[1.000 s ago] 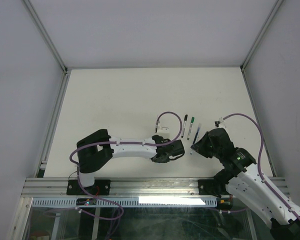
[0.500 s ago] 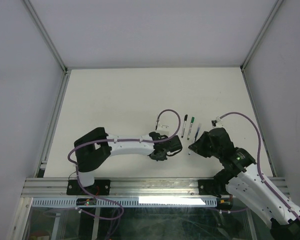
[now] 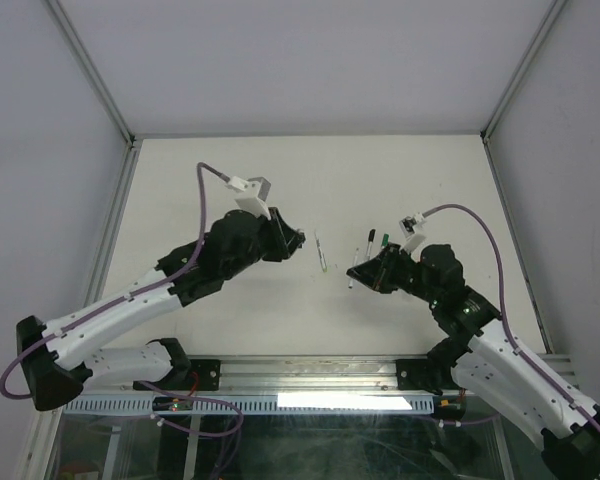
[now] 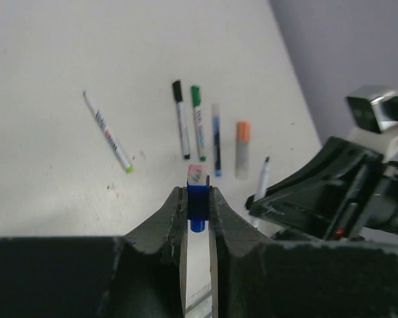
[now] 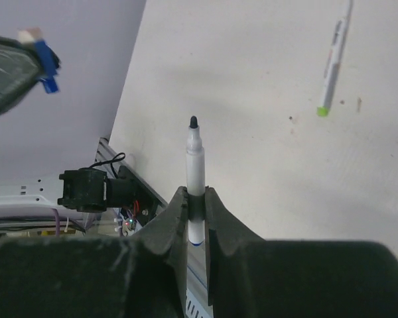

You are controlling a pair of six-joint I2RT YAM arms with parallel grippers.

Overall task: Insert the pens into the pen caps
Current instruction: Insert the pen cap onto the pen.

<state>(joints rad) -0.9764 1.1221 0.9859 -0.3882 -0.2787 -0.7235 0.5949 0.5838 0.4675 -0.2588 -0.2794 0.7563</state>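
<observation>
1. Left gripper point(image 3: 292, 240) is clamped on the blue cap point(image 4: 198, 202), right gripper point(image 5: 196, 199) on an uncapped pen point(image 5: 195, 156); both are above the table point(image 3: 230, 180), well apart.
2. Step: mating. Next move needs the tip lined up with the cap mouth, then a push along the axis.

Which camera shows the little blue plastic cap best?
The left wrist view: the blue plastic cap is close-up, pinched in the left hand. The right wrist view shows it small and blurred; overhead it's too tiny to see.

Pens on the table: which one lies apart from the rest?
The green-tipped pen, lying slanted and alone on the left arm's side. The others lie side by side in a row.
</observation>
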